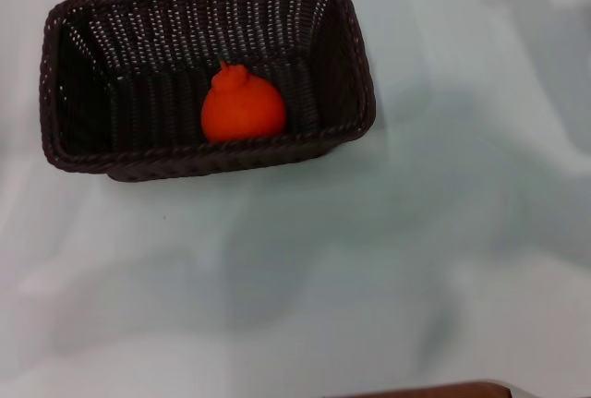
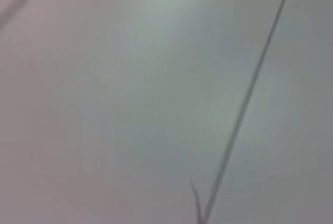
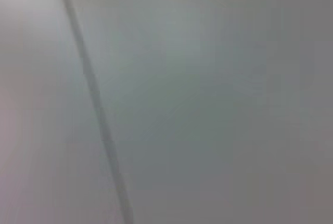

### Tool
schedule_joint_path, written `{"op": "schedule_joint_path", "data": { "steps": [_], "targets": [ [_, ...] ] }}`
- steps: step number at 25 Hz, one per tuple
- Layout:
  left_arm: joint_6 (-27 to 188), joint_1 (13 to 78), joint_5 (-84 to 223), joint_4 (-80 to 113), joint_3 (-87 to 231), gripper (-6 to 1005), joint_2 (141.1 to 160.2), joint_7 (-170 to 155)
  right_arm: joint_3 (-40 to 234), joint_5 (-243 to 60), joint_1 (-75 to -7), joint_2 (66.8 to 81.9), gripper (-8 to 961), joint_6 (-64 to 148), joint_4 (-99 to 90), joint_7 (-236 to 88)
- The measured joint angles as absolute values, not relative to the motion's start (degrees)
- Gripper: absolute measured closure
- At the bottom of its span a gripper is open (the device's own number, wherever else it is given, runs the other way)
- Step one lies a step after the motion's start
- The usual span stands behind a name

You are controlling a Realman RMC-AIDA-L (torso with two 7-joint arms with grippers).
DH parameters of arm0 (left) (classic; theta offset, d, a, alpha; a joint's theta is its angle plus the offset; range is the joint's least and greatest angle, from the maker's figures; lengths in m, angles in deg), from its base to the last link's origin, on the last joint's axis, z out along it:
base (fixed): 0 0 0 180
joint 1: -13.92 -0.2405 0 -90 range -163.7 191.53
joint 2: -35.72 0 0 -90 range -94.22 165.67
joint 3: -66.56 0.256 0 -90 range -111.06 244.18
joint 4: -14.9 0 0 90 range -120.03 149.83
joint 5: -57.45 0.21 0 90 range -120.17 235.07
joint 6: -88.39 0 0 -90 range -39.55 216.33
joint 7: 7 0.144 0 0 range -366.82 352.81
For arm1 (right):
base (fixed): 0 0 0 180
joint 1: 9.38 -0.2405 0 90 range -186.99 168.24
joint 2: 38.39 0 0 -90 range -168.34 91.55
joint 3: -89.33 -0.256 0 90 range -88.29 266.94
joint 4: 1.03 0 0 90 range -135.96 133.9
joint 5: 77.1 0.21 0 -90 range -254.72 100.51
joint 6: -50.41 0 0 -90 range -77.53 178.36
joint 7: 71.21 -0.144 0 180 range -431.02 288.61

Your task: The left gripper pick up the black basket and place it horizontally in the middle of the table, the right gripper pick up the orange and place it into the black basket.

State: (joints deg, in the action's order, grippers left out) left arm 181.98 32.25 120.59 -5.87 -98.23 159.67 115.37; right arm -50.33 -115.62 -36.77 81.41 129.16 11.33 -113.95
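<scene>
White table fills my head camera, and on it the black basket lies with its long side running across my view, toward the far left part of what I can see rather than dead centre. Inside it sits the orange, its knobbly neck pointing away from me, resting on the basket floor and apparently touching the near wall. To my eye both placements look done: fruit contained, basket flat and level on the surface. Neither the left gripper nor the right gripper appears in any feed, so I cannot tell whether their fingers are spread or closed; the two wrist cameras show me only pale surface crossed by a thin dark line. Around the basket I have plenty of bare tabletop on the near and right sides, though its left rim sits close to my frame edge. A brown strip shows at the bottom border.
</scene>
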Motion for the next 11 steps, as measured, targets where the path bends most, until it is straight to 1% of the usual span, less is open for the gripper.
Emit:
{"op": "schedule_joint_path", "data": {
  "steps": [11],
  "targets": [
    [184.6,32.0,115.3,-2.4,-98.3,325,159.75,120.1,-50.9,-109.9,-36.3,81.67,101,129.7,7.8,-110.1]
  ]
}}
